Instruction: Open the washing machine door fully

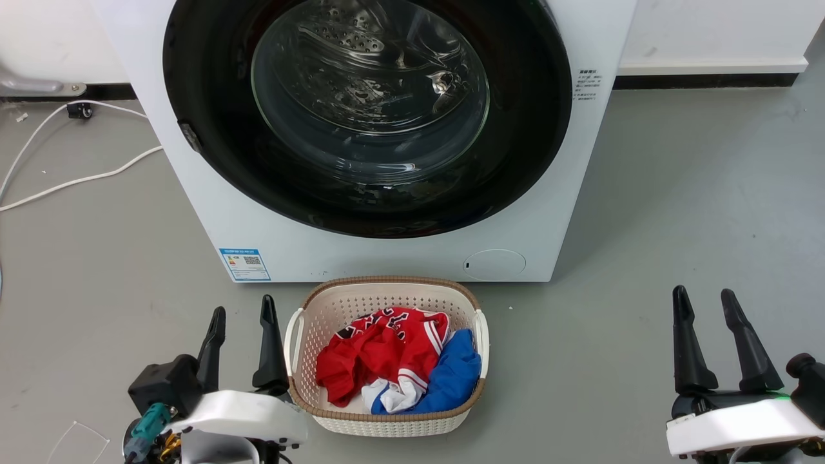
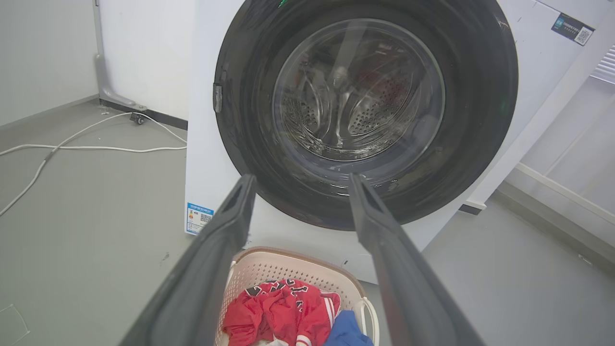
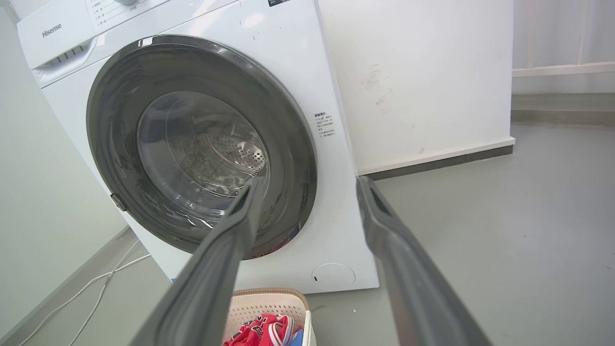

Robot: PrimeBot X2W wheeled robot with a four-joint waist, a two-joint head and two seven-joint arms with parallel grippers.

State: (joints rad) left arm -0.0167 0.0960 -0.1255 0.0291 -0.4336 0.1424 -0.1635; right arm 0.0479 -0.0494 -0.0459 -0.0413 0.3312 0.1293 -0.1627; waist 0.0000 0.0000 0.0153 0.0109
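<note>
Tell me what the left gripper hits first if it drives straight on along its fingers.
Most likely the washing machine door: the left gripper points at its lower black rim. The laundry basket seems to lie below that line, though depth is unclear.

Head looks down, wrists look forward; all share the washing machine (image 1: 387, 258)

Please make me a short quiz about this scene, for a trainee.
1. True or false: the door is shut.
2. What lies in the basket? A) nothing B) red and blue clothes C) shoes
3. Fill in: the left gripper and the right gripper are both ____ and hold nothing.

Key: 1 true; 2 B; 3 open.
</note>
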